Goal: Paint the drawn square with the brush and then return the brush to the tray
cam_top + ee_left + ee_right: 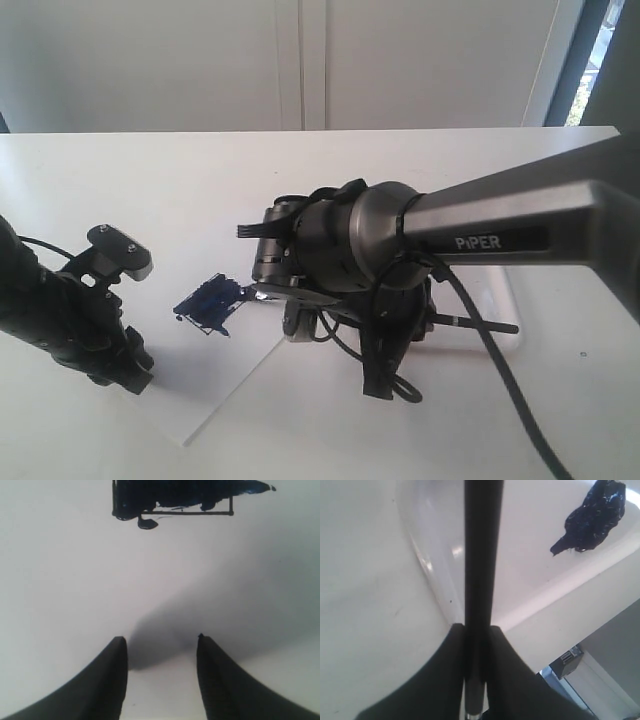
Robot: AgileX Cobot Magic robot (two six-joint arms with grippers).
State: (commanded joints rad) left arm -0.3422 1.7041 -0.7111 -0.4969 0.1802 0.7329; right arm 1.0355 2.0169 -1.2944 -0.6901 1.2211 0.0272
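Currently the step in hand is judged to be the painting stroke, close to its finish. At the left, the left tool [160, 638] hangs low with its jaws set wide and holding nothing. Its arm is folded down at the left edge of the worktop [150, 170] and points right toward the drawing. Just right of it, on the paper sheet [240, 390], lies the drawn square [208, 303], mostly filled with streaky dark blue. The left wrist view shows an unpainted strip inside one outline edge and a small blot outside that line.

To do the step well, lay the bristles flat along the bare strip. Draw one slow pass parallel to the line and lift before crossing it. Light pressure should keep paint from spilling over the outline.

Right of the square, the right tool [479, 630] is clamped narrow on the brush [480, 555], gripping the black handle partway along. The right arm reaches in from the right with its wrist bent down and the bristle end directed left at the square's right corner. Contact cannot be confirmed, though the tip shows just left of the wrist. The handle's free end extends right over the tray [530, 545], which sits on the right of the worktop beneath that arm and carries the paint blob [592, 515]
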